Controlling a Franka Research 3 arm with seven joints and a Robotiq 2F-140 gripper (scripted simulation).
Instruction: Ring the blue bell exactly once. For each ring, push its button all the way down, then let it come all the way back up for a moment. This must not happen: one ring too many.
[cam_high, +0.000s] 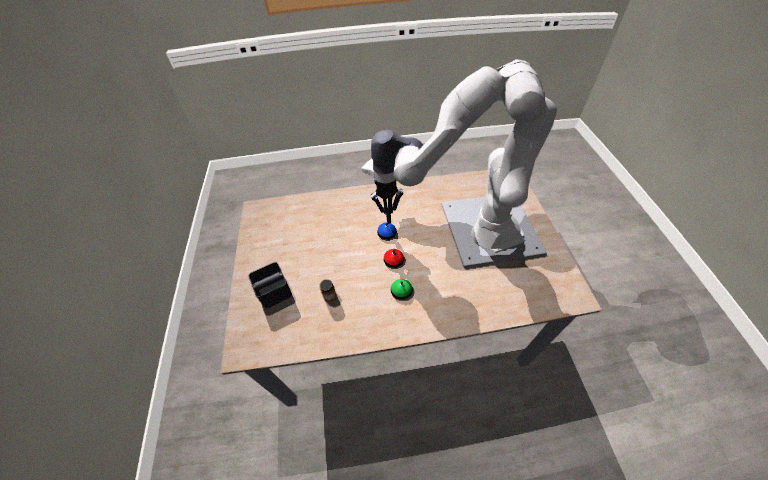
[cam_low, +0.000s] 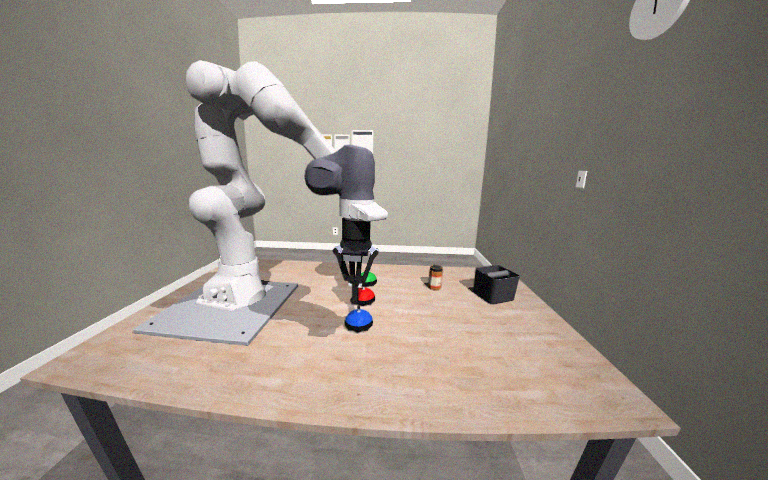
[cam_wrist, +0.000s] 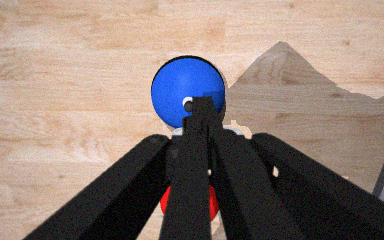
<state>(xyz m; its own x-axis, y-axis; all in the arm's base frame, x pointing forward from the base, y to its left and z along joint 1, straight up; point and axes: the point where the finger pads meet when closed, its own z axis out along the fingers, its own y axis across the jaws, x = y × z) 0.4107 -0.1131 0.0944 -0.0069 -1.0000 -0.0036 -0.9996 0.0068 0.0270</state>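
Note:
The blue bell (cam_high: 386, 230) sits on the wooden table in a row with a red bell (cam_high: 393, 257) and a green bell (cam_high: 401, 288). It also shows in the exterior view (cam_low: 358, 319) and in the wrist view (cam_wrist: 187, 91), where its small white button (cam_wrist: 188, 104) is just visible. My gripper (cam_high: 387, 217) is shut and empty, pointing straight down. Its fingertips (cam_low: 355, 298) hang directly over the blue bell's top, a short way above the button. In the wrist view the fingertips (cam_wrist: 202, 107) partly cover the button.
A black box (cam_high: 270, 284) and a small brown jar (cam_high: 327, 289) stand at the table's left side. The arm's grey base plate (cam_high: 491, 231) lies to the right of the bells. The red bell is close behind the gripper in the exterior view (cam_low: 365, 294).

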